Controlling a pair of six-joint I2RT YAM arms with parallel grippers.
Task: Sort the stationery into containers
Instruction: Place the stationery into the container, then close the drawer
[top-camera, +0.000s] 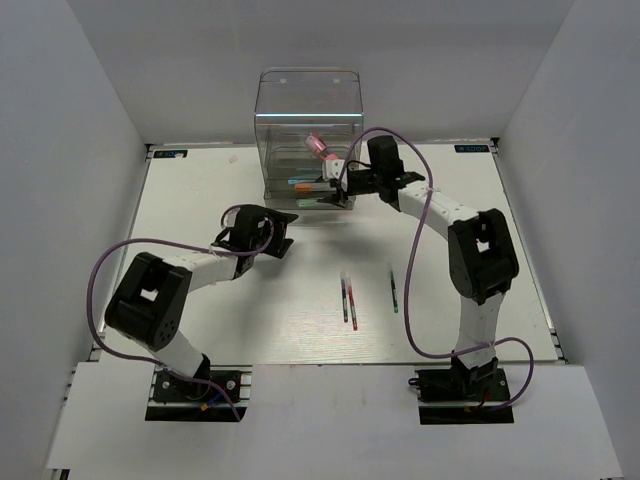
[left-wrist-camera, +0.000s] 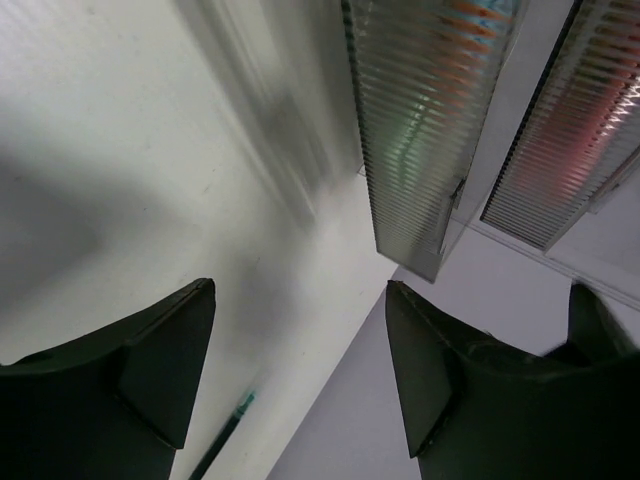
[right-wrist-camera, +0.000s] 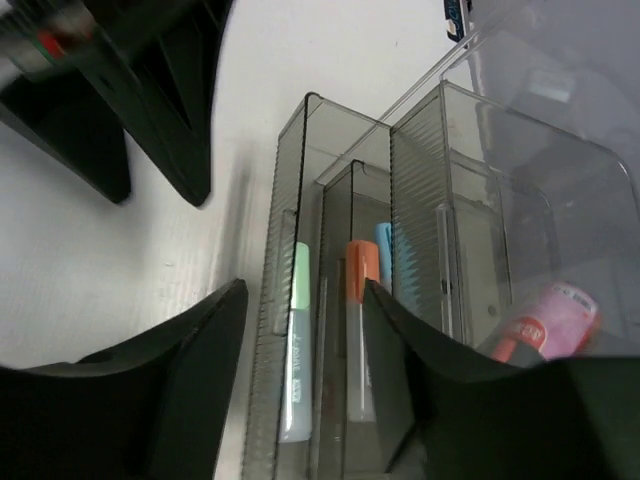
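Closest to the right wrist camera, the right gripper (right-wrist-camera: 305, 290) has its two dark fingers spread apart, with nothing clamped between them. Directly ahead of its jaws stands the clear plastic organiser (right-wrist-camera: 470, 170), with its ribbed lower drawers pulled out toward the fingertips. A pale green marker (right-wrist-camera: 296, 340) lies lengthwise in the nearest drawer, in line with the gap between the jaws. An orange-capped marker (right-wrist-camera: 358, 330) lies in the next drawer, just inside the right-hand finger, and a light blue stick (right-wrist-camera: 383, 245) shows just beyond it. Off to the right of the jaws, a stubby pink cylinder (right-wrist-camera: 555, 320) lies tilted in the see-through upper compartment.

In the left wrist view, the left gripper (left-wrist-camera: 300, 290) is also spread wide and empty over the white table (left-wrist-camera: 120, 150). The ribbed drawer fronts are ahead of its jaws and to the right, without touching them.

From above, both grippers sit at the organiser's front, the right at the drawers and the left a little apart. Well behind both sets of jaws, toward the arm bases, a thin pen (top-camera: 345, 300) and a second thin pen (top-camera: 353, 308) lie side by side. A green pen (top-camera: 393, 290) lies near them.
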